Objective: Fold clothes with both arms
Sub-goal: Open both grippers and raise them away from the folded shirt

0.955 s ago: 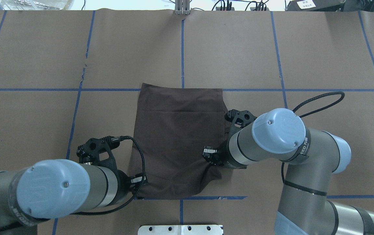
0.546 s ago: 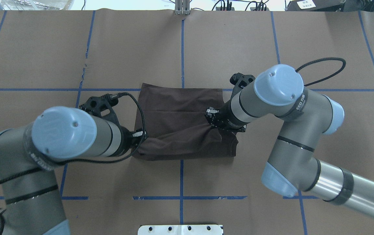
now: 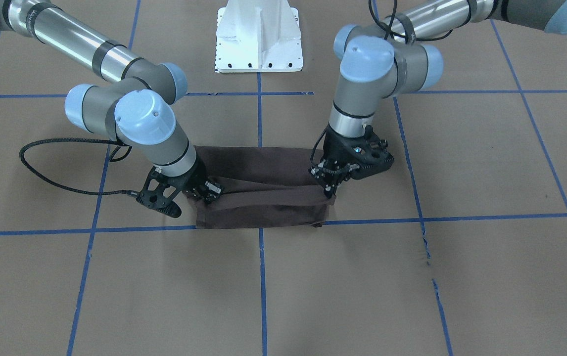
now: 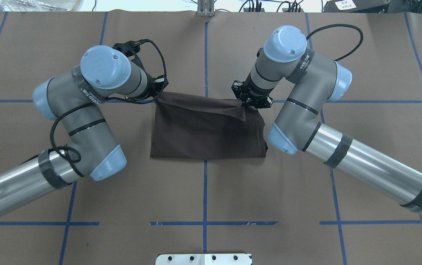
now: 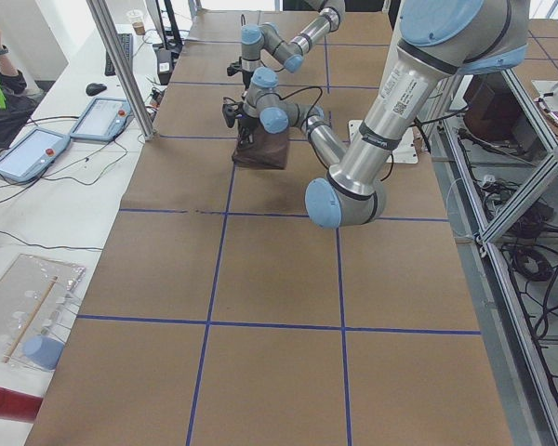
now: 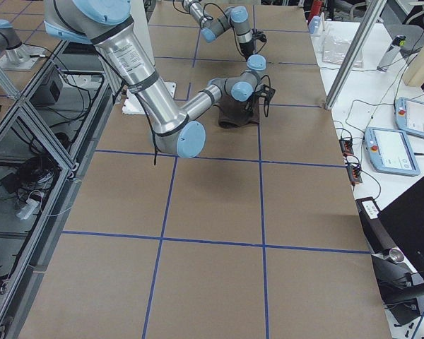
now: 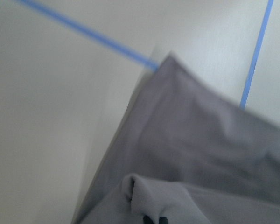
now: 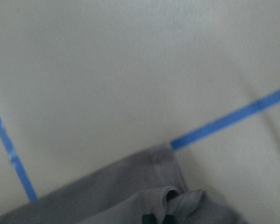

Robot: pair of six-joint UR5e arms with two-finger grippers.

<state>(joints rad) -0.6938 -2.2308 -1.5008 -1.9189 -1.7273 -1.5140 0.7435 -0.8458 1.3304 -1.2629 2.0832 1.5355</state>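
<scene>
Overhead: shirt (image 4: 207,129) lying mid-table (image 4: 362,66) as a folded rectangle, far corners clamped tight in the left gripper (image 4: 159,95) and right gripper (image 4: 246,104), with the jaws themselves visible beyond the wrists. From the front: held top layer sloping between both grippers above the flat lower layer, hem just short of a blue tape line (image 3: 412,218). From the wrists, blurred: a cloth fold bunched at dark fingertips (image 7: 150,219).
</scene>
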